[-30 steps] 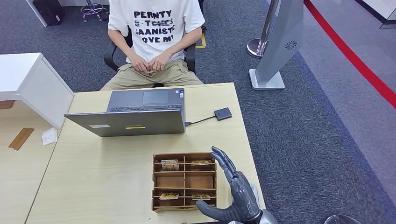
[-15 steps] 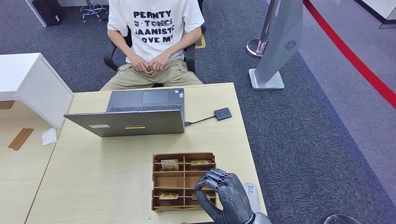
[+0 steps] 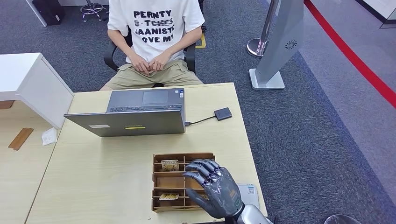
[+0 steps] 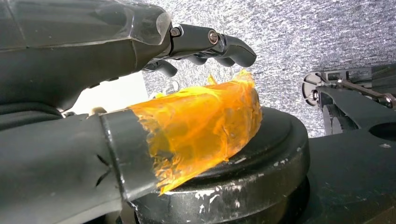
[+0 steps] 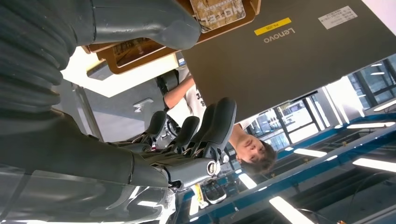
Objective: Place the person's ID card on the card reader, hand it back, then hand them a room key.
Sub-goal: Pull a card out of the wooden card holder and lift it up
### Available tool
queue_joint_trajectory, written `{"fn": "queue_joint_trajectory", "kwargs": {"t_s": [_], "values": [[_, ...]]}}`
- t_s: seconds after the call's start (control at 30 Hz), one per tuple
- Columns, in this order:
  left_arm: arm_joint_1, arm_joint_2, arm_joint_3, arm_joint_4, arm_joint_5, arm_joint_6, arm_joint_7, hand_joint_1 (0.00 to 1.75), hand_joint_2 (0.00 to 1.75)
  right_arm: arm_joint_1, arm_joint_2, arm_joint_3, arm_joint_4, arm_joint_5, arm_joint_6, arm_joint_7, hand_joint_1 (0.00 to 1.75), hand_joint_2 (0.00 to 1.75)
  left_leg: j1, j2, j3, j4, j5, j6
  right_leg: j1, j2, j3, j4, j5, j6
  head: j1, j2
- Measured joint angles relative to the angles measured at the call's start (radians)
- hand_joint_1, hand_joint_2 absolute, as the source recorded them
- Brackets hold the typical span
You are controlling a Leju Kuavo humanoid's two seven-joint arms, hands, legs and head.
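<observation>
one laptop (image 3: 140,112), one card reader (image 3: 222,113), one wooden tray (image 3: 173,182), one person (image 3: 154,37)

Laptop (image 3: 140,112) behind card tray (image 3: 161,184), reader (image 3: 222,113) right.

Lighting: bright, even, overhead — ceiling strips (image 5: 299,151) glare in right wrist view; soft shadows; wrist views blurred up close.

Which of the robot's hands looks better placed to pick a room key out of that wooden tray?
The right hand: it hovers over the wooden tray of key cards, fingers half open. The left hand hangs over the floor.
</observation>
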Motion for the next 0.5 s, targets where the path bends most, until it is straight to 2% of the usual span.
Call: {"fn": "queue_joint_trajectory", "kwargs": {"t_s": [0.17, 0.3, 0.37, 0.5], "values": [[0.0, 0.0, -0.001, 0.0, -0.004, -0.001, 0.001, 0.0, 0.0, -0.027, 0.002, 0.019, 0.025, 0.026, -0.009, 0.03, 0.82, 1.75, 0.0, 0.0, 0.0, 0.0, 0.0, 0.0, 0.0, 0.0, 0.0, 0.0, 0.0, 0.0, 0.0, 0.0], [0.0, 0.0, -0.005, 0.0, -0.009, -0.003, 0.002, 0.0, 0.0, -0.051, 0.008, 0.021, 0.047, 0.047, -0.008, 0.045, 1.13, 1.75, 0.0, 0.0, 0.0, 0.0, 0.0, 0.0, 0.0, 0.0, 0.0, 0.0, 0.0, 0.0, 0.0, 0.0], [0.0, 0.0, -0.008, 0.0, -0.011, -0.004, 0.002, 0.0, 0.0, -0.063, 0.011, 0.022, 0.058, 0.055, -0.005, 0.052, 1.08, 1.75, 0.0, 0.0, 0.0, 0.0, 0.0, 0.0, 0.0, 0.0, 0.0, 0.0, 0.0, 0.0, 0.0, 0.0], [0.0, 0.0, -0.01, 0.0, -0.014, -0.006, 0.003, 0.0, 0.0, -0.086, 0.017, 0.023, 0.078, 0.068, 0.006, 0.062, 0.88, 1.75, 0.0, 0.0, 0.0, 0.0, 0.0, 0.0, 0.0, 0.0, 0.0, 0.0, 0.0, 0.0, 0.0, 0.0]]}}
